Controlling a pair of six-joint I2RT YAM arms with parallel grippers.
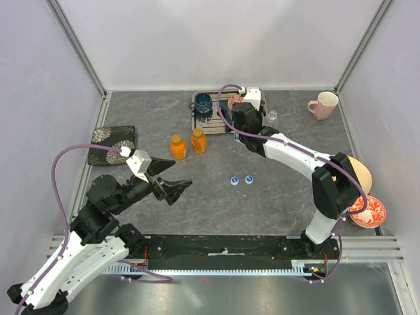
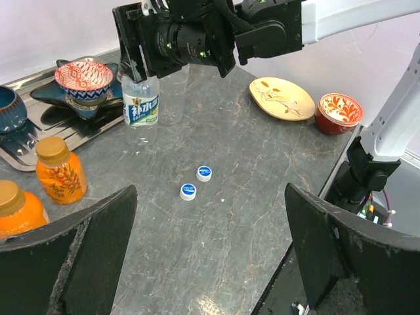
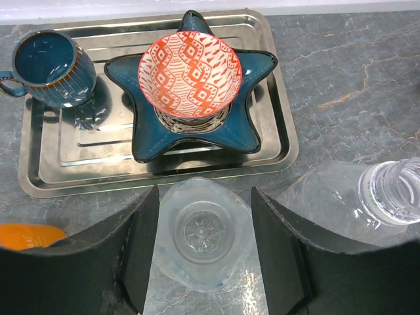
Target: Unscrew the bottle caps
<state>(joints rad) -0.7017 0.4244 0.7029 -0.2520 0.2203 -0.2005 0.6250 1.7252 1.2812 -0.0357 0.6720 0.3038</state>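
orange caps (image 2: pixel 51 149) sit screwed on both short bottles (image 1: pixel 178 148), left of centre; two blue caps (image 1: pixel 234 180) lie loose mid-table. right gripper (image 3: pixel 205 203) fingers press both sides of the open labelled bottle (image 3: pixel 203 233), just in front of the tray (image 3: pixel 92 147). keep it upright and release without tipping. left gripper (image 2: pixel 210 197) is spread wide; likely next: clamp an orange bottle low.

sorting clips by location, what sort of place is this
Probably a robot lab test cell, not a home kitchen: plain white panel walls on aluminium frame posts box in a grey marbled tabletop, with staged props like the silver metal tray.
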